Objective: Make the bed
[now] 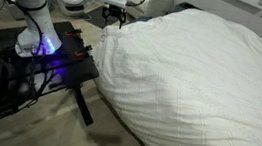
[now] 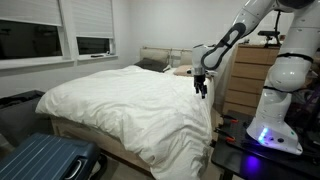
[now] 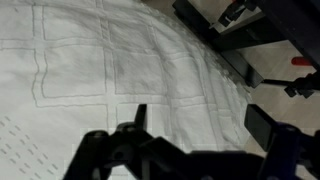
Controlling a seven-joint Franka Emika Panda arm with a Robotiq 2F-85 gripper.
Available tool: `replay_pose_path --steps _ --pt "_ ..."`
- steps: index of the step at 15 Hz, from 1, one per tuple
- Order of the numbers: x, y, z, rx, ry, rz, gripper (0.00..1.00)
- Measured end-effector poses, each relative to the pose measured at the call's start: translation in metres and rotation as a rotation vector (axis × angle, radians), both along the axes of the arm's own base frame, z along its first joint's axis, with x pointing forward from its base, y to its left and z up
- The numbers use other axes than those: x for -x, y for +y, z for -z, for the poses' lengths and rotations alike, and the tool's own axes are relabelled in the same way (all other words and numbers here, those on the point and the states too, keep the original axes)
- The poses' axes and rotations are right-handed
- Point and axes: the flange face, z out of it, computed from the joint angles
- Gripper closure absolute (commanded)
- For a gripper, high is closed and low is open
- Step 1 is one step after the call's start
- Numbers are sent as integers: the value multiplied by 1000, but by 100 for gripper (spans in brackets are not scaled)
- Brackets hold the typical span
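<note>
bedroom with dark windows (image 2: 45, 40): the bed (image 2: 150, 58), white duvet (image 2: 120, 100) rumpled, spreads toward 8 o'clock from the gripper (image 2: 202, 88), whose jaws stand apart, empty, just above its robot-side edge.

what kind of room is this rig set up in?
Most likely a bedroom in a home. A big bed with a white duvet fills most of the view, a wooden dresser stands beside it, a window with blinds sits behind it, and a blue suitcase is at its foot.
</note>
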Motion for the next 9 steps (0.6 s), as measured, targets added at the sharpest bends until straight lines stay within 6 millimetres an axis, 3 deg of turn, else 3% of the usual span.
replay_pose_path --steps 9 --pt "1 0 3 0 8 -1 0"
